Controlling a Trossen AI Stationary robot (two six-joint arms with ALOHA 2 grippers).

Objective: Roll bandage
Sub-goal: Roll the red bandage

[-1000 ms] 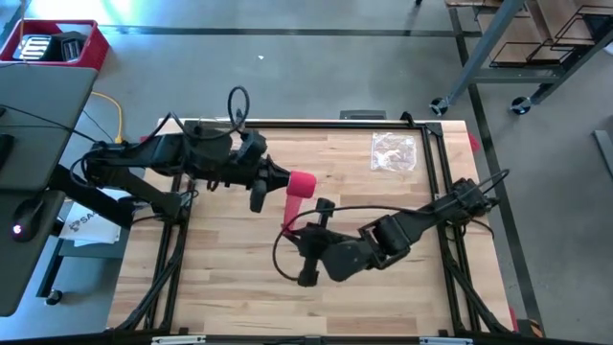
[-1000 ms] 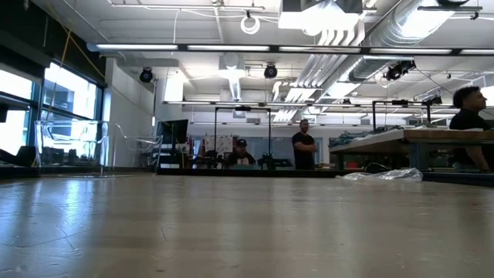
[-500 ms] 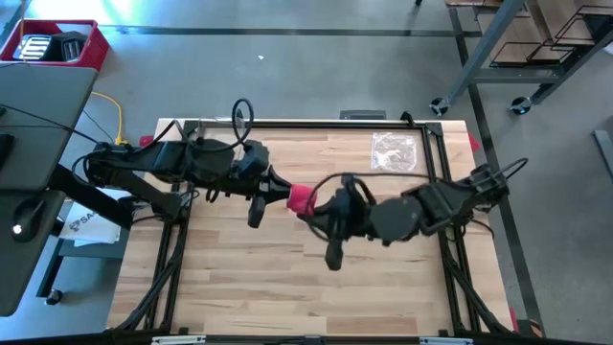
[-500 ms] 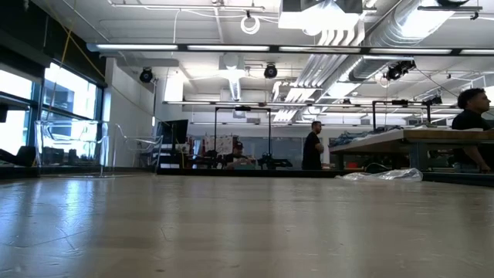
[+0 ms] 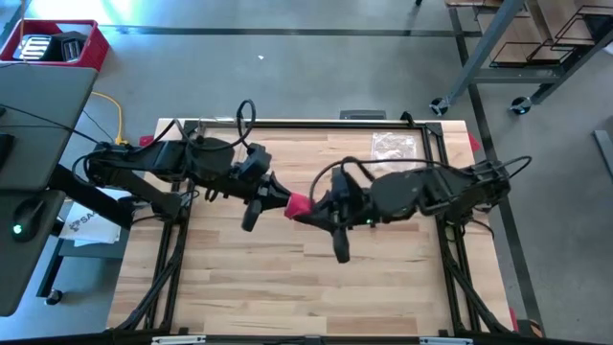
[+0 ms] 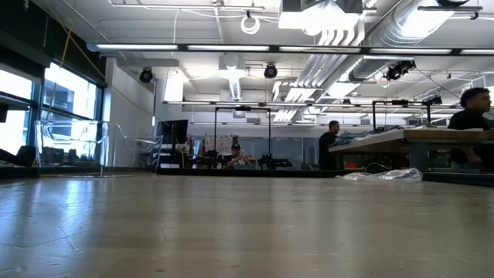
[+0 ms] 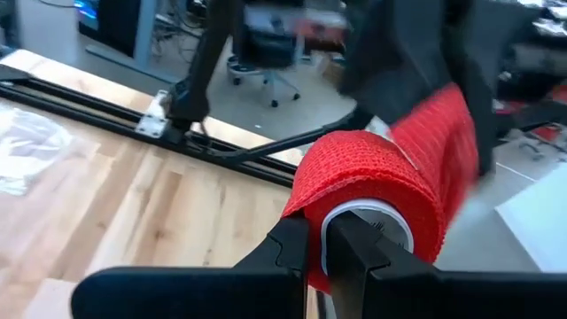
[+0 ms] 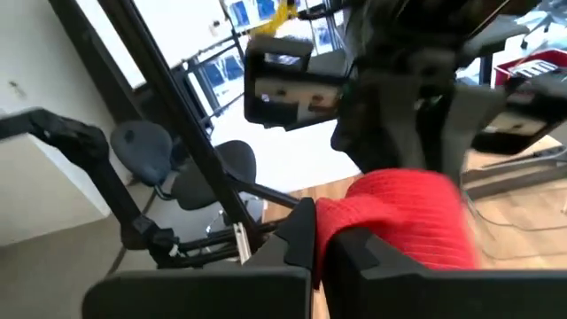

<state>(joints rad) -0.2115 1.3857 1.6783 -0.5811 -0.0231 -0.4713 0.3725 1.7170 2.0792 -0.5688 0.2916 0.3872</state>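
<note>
The bandage (image 5: 298, 204) is a bright red roll (image 7: 372, 182) on a white core, held in the air over the middle of the table between my two grippers. My left gripper (image 5: 279, 199) comes from the table's left and is shut on the roll's end. My right gripper (image 5: 312, 211) comes from the right and is shut on the loose red strip (image 8: 403, 221) leading off the roll. The low view shows neither arm nor the bandage. My left gripper holds the roll at its open end (image 7: 317, 232); one finger (image 7: 354, 244) seems to sit inside the white core and the other outside the red wraps. The fingers come nearly level from the table's left. The roll is lifted clear of the table. My right gripper pinches the red strip (image 8: 330, 217) between its two fingers, close to the roll. The fingers come nearly level from the table's right. The strip runs short between my fingers and the roll, clear of the table.
A crinkled clear plastic bag (image 5: 394, 150) lies at the table's far right, also seen as the bag (image 6: 382, 175) in the low view. Black frame rails (image 5: 436, 153) edge the table. Bare wood (image 5: 287, 287) lies toward the near edge. People stand in the room beyond.
My right gripper has risen and gone toward the table's far edge up to the roll, rolling its wrist as it went. The strip that hung down from the roll toward the near side is now short between the grippers. My left gripper has shifted slightly toward the near edge.
</note>
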